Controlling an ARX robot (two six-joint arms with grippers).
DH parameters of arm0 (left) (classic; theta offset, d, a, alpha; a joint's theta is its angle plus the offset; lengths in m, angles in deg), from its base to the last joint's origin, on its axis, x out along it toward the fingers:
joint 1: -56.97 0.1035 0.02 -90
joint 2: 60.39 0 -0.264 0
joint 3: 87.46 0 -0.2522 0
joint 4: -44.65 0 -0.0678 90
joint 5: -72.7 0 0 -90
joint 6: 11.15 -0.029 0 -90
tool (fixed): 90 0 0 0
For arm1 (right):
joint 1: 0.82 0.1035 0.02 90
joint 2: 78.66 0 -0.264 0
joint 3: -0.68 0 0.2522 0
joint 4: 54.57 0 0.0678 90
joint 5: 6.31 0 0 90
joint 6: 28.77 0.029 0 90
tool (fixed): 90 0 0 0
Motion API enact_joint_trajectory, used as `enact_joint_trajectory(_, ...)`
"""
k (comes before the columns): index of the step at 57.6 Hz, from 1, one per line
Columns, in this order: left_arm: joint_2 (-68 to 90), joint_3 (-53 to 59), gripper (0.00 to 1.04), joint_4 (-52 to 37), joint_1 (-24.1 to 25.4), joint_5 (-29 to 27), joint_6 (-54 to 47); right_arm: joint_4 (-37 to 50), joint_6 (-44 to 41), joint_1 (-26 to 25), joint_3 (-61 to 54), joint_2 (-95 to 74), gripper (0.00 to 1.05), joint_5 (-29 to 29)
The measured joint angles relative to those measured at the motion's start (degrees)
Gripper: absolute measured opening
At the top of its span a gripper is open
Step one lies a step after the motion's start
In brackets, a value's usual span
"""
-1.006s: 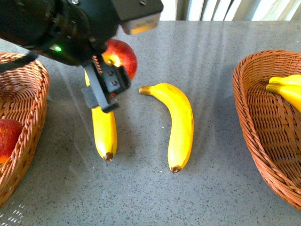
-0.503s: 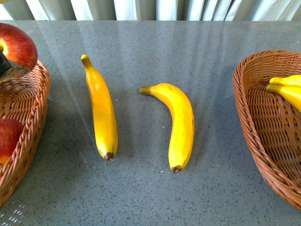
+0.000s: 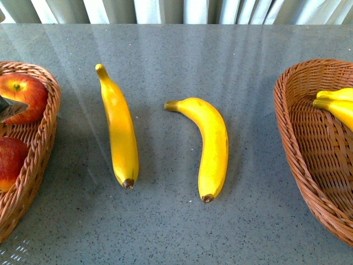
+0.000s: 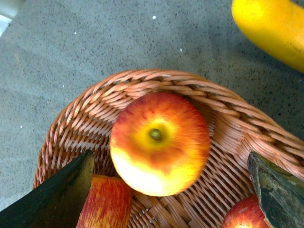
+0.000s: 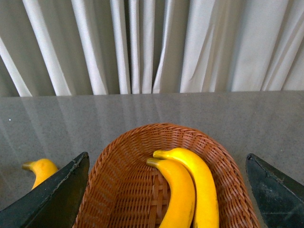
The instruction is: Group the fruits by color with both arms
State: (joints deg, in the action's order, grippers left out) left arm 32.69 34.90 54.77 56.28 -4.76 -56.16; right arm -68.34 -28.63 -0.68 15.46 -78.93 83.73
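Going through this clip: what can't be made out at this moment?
- How many apples lie in the left basket: the front view's left edge cuts it, and in the left wrist view the left gripper and the bottom edge partly hide all but one.
- Bananas in the right basket: cut short by the front view's right edge and the right wrist view's bottom edge.
- Right gripper: outside the front view.

Grey speckled table — a woven left basket and right basket at its ends, pale pleated curtain behind.
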Motion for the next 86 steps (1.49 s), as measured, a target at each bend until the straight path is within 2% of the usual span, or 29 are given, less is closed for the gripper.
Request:
enact_joint_trajectory(25, -8.55, 0.5, 0.95, -7.3, -0.24, 11.69, 12.2, 0.0, 0.0, 0.0, 0.0, 0.0, 0.96, 0.0)
enact_joint_trajectory(27, -9.16, 2.73, 0.91, -13.97, -0.83, 6.62, 15.91, 0.0, 0.0, 0.0, 0.0, 0.0, 0.96, 0.0)
enact_joint_trajectory(29, -10.25, 6.97, 0.84, -24.9, -0.85, -1.79, 21.81, 0.0, 0.0, 0.0, 0.0, 0.0, 0.96, -0.02)
enact_joint_trajectory(32, -12.41, 13.2, 0.74, -36.72, -0.31, -8.17, 29.14, 0.0, 0.0, 0.0, 0.0, 0.0, 0.96, -0.02)
enact_joint_trajectory(34, -13.79, 15.91, 0.68, -41.46, 0.02, -11.28, 33.0, 0.0, 0.0, 0.0, 0.0, 0.0, 0.96, 0.02)
enact_joint_trajectory(36, -15.02, 17.68, 0.64, -44.39, 0.33, -12.0, 35.6, 0.0, 0.0, 0.0, 0.0, 0.0, 0.96, 0.02)
enact_joint_trajectory(40, -19.12, 21.42, 0.49, -48.41, 0.74, -12.72, 40.7, 0.0, 0.0, 0.0, 0.0, 0.0, 0.96, 0.04)
enact_joint_trajectory(44, -22.12, 25.09, 0.33, -48.76, 0.72, -12.55, 43.04, 0.0, 0.0, 0.0, 0.0, 0.0, 0.96, 0.04)
enact_joint_trajectory(47, -23.06, 26.58, 0.26, -48.74, 0.72, -12.55, 43.47, 0.0, 0.0, 0.0, 0.0, 0.0, 0.96, 0.04)
enact_joint_trajectory(52, -26.97, 30.25, 0.06, -48.39, 0.72, -12.55, 44.28, 0.0, 0.0, 0.0, 0.0, 0.0, 0.96, 0.09)
enact_joint_trajectory(54, -28.83, 31.5, 0.02, -47.98, 0.7, -12.55, 44.54, 0.0, 0.0, 0.0, 0.0, 0.0, 0.96, 0.09)
enact_joint_trajectory(86, -46.25, 42.36, 0.02, -40.72, 0.7, -12.55, 44.7, 0.0, 0.0, 0.0, 0.0, 0.0, 0.96, 0.09)
